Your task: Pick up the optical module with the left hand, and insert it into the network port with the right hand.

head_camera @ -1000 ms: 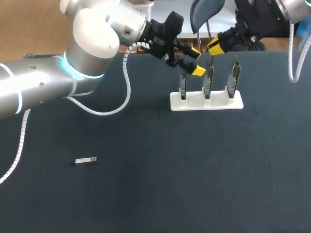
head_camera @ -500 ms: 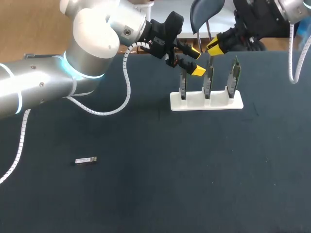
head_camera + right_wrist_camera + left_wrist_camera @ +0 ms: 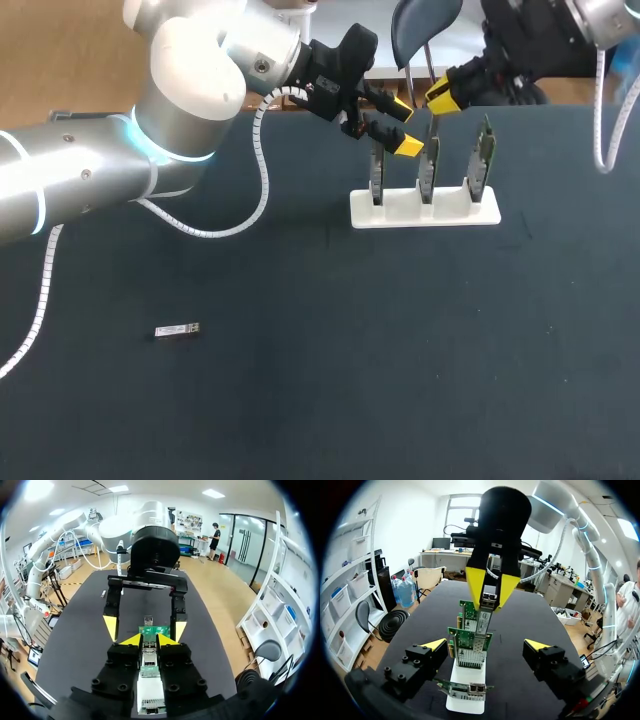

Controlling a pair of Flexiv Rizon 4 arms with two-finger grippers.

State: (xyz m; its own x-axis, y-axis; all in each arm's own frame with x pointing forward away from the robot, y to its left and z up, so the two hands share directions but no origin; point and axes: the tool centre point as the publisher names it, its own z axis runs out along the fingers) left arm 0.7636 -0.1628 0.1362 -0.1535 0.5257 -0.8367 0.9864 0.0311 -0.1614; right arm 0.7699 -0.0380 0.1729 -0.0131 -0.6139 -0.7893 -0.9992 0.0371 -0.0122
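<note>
Right wrist view: right pincer (image 3: 149,640) clamps a slim silver optical module (image 3: 149,696); left pincer (image 3: 485,644) gapes empty.

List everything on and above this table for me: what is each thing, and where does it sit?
table: one, dark, under everything.
white holder: one, white, far side of the table, right of middle.
network cards: three, green, upright side by side in the white holder.
loose optical module: one, silver, lying flat near the table's left, far from both arms.
held optical module: one, silver, above the cards.
left arm: one, silver-white, from the left; yellow-tipped jaws open by the cards' tops.
right arm: one, from the right; yellow-tipped jaws shut on the held optical module.
</note>
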